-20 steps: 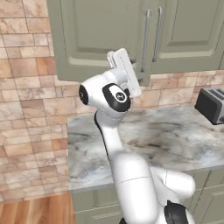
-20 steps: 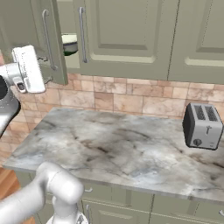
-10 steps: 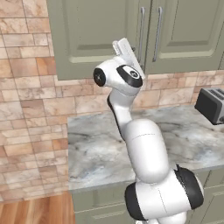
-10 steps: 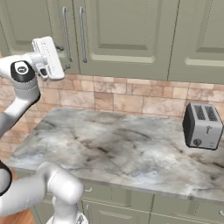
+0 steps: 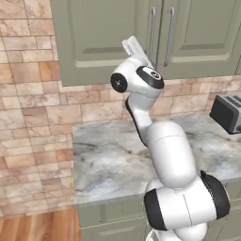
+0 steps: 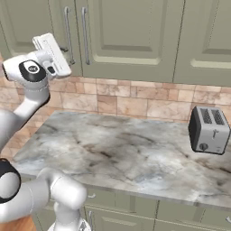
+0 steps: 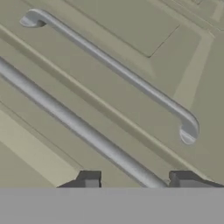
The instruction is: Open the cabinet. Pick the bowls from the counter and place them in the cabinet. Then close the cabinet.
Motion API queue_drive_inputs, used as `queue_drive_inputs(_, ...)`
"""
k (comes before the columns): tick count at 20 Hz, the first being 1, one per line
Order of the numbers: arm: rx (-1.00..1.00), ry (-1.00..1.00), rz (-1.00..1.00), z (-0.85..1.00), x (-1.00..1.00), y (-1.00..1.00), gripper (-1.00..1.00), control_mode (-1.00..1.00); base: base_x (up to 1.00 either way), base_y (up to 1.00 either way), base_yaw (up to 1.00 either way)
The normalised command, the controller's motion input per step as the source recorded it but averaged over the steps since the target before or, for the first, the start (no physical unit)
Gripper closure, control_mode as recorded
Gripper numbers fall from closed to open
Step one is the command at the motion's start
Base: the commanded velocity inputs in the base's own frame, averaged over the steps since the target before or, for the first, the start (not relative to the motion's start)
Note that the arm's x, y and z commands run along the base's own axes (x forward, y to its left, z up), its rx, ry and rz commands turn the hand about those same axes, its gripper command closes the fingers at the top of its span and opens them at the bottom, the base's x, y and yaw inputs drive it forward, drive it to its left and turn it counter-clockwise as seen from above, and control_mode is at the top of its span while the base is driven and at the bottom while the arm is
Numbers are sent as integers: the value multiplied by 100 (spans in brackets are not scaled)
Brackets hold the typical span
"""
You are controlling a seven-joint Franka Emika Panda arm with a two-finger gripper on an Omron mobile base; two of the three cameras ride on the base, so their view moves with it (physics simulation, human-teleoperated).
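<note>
The sage-green cabinet (image 5: 103,37) (image 6: 131,31) hangs above the counter (image 5: 108,160) (image 6: 126,153) with both doors closed. My gripper (image 7: 138,180) is up against the door fronts, and its white hand (image 5: 137,51) (image 6: 52,54) sits by the left door's bar handle (image 6: 67,31). In the hand view, the fingertips (image 7: 89,179) stand apart on either side of one silver handle (image 7: 78,127), not touching it. The other door's handle (image 7: 118,70) runs above it. The bowls are hidden.
A dark grey toaster (image 5: 228,113) (image 6: 208,131) stands on the right of the counter. The tan brick wall (image 5: 33,117) runs behind and to the left. Green drawer fronts (image 6: 135,207) sit under the slab's front edge.
The left door was ajar with a bowl showing on the shelf a second ago and now lies flush shut. My hand has followed it up to the door front.
</note>
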Motion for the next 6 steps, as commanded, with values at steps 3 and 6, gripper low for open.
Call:
queue_drive_inputs(3, 0, -6, 5, 0, 54, -6, -100, -100, 0, 0, 0)
queue_drive_inputs(6, 0, -3, 5, -1, 66, -8, -100, -100, 0, 0, 0)
